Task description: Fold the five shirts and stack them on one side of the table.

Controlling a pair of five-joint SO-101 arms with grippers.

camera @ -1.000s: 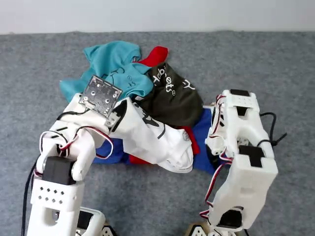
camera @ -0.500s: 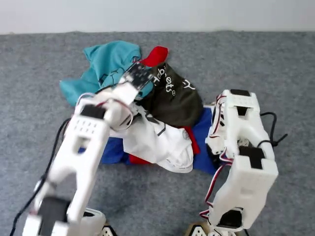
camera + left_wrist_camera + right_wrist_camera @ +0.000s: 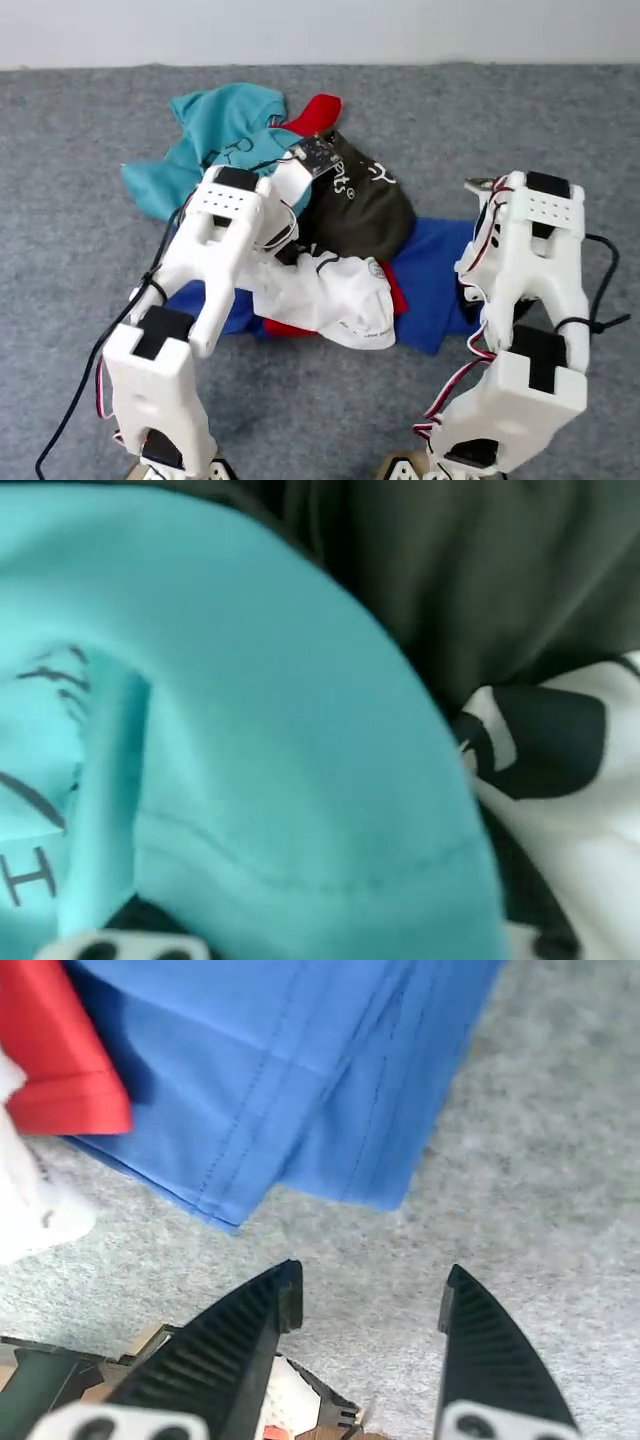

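Right arm [image 3: 530,260] swung outward; right gripper [image 3: 372,1272] hangs released just beside blue shirt [image 3: 300,1070].

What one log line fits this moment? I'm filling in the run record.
shirts: heaped, unfolded | left arm: over teal shirt | right tool: open, empty, beside blue shirt

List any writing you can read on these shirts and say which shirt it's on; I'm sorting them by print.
Dark shirt: white lettering, partly covered and creased; no whole word reads.
Teal shirt: thin dark lettering, folded over and blurred; not readable.
White shirt: black marks and tiny print near the hem; too small to read.
Red shirt and blue shirt: no writing on the parts that show.
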